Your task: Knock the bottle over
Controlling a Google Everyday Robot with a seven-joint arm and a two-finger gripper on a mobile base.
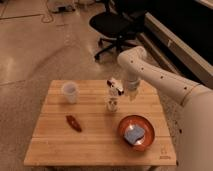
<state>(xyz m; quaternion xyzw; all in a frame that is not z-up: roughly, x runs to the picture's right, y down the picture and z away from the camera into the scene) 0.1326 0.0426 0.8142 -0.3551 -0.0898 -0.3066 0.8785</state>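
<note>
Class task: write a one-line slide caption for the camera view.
The gripper hangs just right of the upright bottle on a wooden table.

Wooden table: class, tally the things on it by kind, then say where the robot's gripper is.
Small narrow pale bottle: 1
Wide plain white cup: 1
Round orange-red bowl: 1
Blue block inside the bowl: 1
Small reddish-brown oblong piece: 1
Total: 5
The gripper hangs just right of the bottle's top.
</note>
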